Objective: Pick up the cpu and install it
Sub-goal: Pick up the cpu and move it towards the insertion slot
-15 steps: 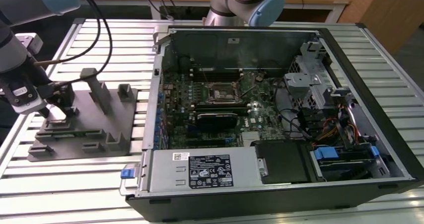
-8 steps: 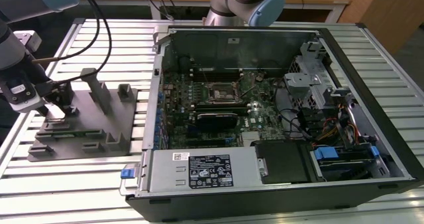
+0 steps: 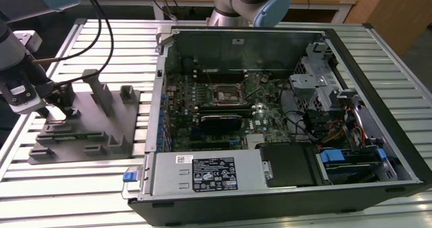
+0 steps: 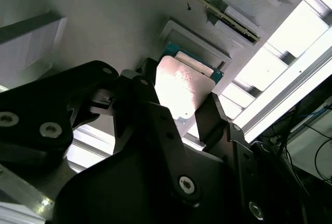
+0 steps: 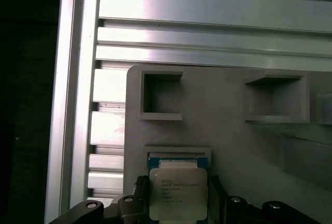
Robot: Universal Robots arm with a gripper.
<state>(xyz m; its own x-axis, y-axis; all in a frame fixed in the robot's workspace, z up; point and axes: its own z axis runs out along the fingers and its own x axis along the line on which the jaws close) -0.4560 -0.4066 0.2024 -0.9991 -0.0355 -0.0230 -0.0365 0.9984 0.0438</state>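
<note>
Your tool (image 4: 180, 90) is clamped on two opposite edges of the small flat square silvery-topped cpu (image 5: 174, 193). The chip is at a recess in the grey moulded plastic tray (image 5: 223, 125).

the end effector (image 3: 59, 114) sits low over a grey tray (image 3: 118, 126) beside an open computer case (image 3: 270, 48).

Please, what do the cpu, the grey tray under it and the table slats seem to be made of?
The cpu: metal top, matte silvery, glaring in the second wrist view; its rim looks like greenish circuit board. The tray: probably moulded plastic, dull uniform grey, soft edges. The table slats: likely aluminium, pale with long bright reflections.
</note>
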